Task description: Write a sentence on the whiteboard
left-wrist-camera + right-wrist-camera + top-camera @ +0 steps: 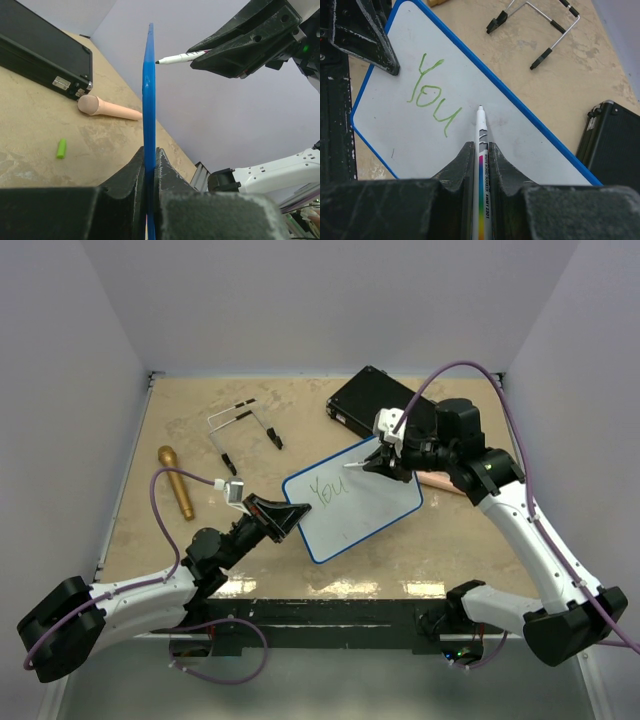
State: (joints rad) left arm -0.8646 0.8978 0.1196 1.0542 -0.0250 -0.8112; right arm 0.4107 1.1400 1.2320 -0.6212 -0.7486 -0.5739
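Closest to the right wrist camera, the dark fingers [457, 167] of the right gripper [480, 148] are pinching a white marker [481, 131] tightly between them, its barrel running straight out from the jaws and its tip pointing at the whiteboard [530, 142]. That tip is sitting just to the right of the green word "You", which is all of the sentence [432, 97] that is showing; whether it is touching the surface or hanging just off it, I cannot tell. Judging by this, the writing is only getting started: one word is down, the rest of the line is waiting, and most of the white area is lying blank beyond the marker. The left gripper [150, 154] is closed on the board's blue rim at its near left end, steadying it, so the board is lying between the two arms, with the black case [372, 400] behind it and a wire stand [243, 430] resting on the table [300, 400] well apart.
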